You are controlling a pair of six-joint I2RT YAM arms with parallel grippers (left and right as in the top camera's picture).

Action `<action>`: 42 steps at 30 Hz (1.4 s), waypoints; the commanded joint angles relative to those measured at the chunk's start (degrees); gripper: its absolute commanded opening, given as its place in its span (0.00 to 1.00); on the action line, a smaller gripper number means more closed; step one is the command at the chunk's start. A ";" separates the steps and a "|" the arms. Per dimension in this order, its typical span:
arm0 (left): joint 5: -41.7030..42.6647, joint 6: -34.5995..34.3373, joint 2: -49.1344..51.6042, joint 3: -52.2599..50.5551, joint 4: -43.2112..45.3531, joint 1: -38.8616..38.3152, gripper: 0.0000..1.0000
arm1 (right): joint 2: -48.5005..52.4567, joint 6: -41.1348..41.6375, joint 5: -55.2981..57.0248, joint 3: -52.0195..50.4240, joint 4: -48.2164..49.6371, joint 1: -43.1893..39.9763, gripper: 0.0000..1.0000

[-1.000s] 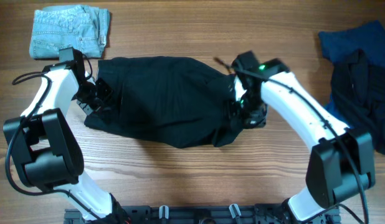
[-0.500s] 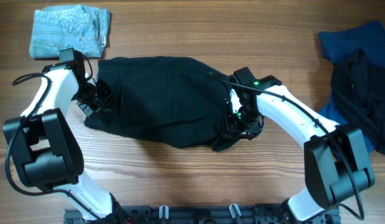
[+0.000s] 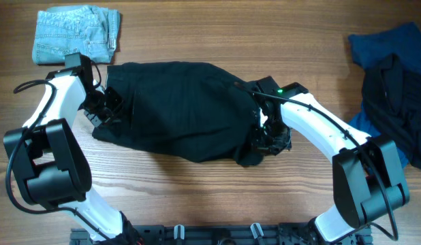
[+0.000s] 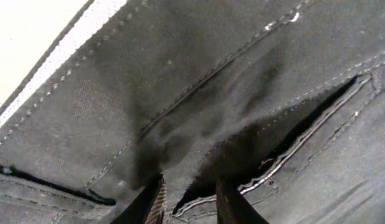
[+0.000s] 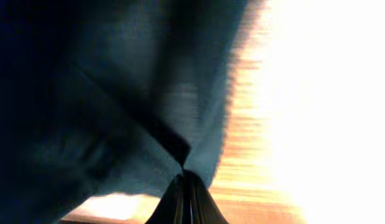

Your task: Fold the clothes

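Black shorts [image 3: 176, 109] lie spread across the middle of the table, with stitched seams and a pocket slit [image 4: 286, 149] showing in the left wrist view. My left gripper [image 3: 105, 107] is at their left end. Its jaws [image 4: 191, 186] stand narrowly apart, with none of the black fabric pinched between them. My right gripper [image 3: 266, 139] is at the shorts' lower right corner. Its jaws [image 5: 184, 179] are pressed together, and the fabric's edge [image 5: 199, 93] runs down into their tips. The right wrist view is blurred.
Folded pale-blue denim shorts [image 3: 75, 34] lie at the back left. A heap of dark blue and black garments [image 3: 394, 88] sits at the right edge. Bare wooden tabletop [image 3: 197, 197] runs along the front.
My right gripper has gone from open to shut at the shorts' right corner, shifting slightly down and right, and the fabric there has bunched. The left arm has held still.
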 commanded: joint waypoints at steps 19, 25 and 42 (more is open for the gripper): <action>-9.29 -4.50 -0.79 -0.46 -1.16 3.04 0.21 | -2.36 6.93 12.04 -0.46 -2.32 -13.73 0.35; -8.28 -3.69 -0.81 -0.46 -1.92 3.06 0.19 | -3.17 0.63 8.83 3.39 -2.75 -14.51 0.59; 7.76 6.51 -11.23 -0.46 -2.29 -5.33 0.31 | -2.73 -21.22 -14.21 4.46 10.58 -14.51 1.00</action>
